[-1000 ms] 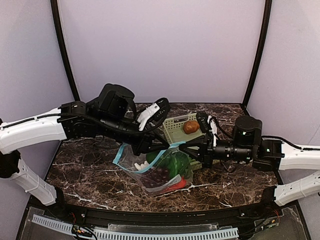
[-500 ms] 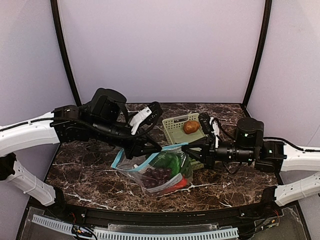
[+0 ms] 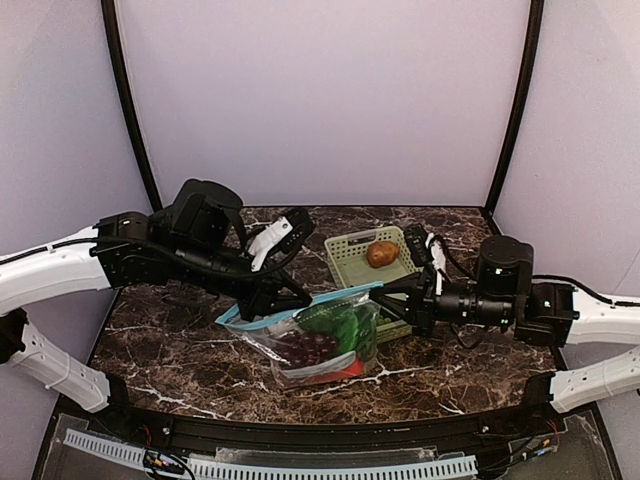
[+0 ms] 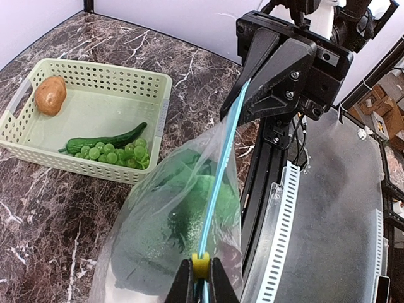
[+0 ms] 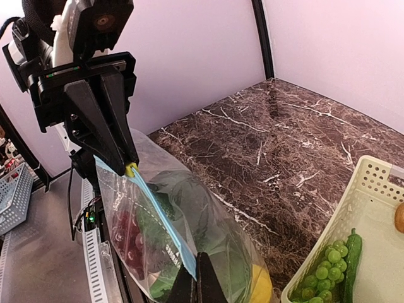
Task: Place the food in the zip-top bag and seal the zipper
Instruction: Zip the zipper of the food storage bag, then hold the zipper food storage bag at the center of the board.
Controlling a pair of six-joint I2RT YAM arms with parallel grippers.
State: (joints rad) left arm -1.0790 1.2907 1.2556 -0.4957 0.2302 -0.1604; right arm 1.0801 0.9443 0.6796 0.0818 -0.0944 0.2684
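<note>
The clear zip-top bag (image 3: 320, 345) hangs stretched between both grippers above the table. Inside it I see purple grapes (image 3: 305, 347), a leafy green (image 3: 347, 322), a red pepper (image 3: 345, 370) and a yellow lemon (image 5: 262, 287). The teal zipper (image 3: 310, 303) runs taut along the top edge. My left gripper (image 4: 201, 268) is shut on the yellow slider (image 4: 201, 265) of the zipper (image 4: 221, 170), near the zipper's middle. My right gripper (image 5: 201, 265) is shut on the bag's right corner, at the zipper's (image 5: 158, 214) right end. A brown potato (image 3: 381, 253) lies outside the bag.
A pale green lattice basket (image 3: 345, 262) stands at the back right, behind the right gripper. It holds the potato (image 4: 50, 95), green grapes (image 4: 117, 153) and a long dark green piece (image 4: 107, 140). A black rail (image 3: 300, 430) runs along the table's near edge.
My left gripper has slid left along the zipper with the yellow slider. The bag's top edge has drawn out straight and taut, and the bag has shifted slightly left.
</note>
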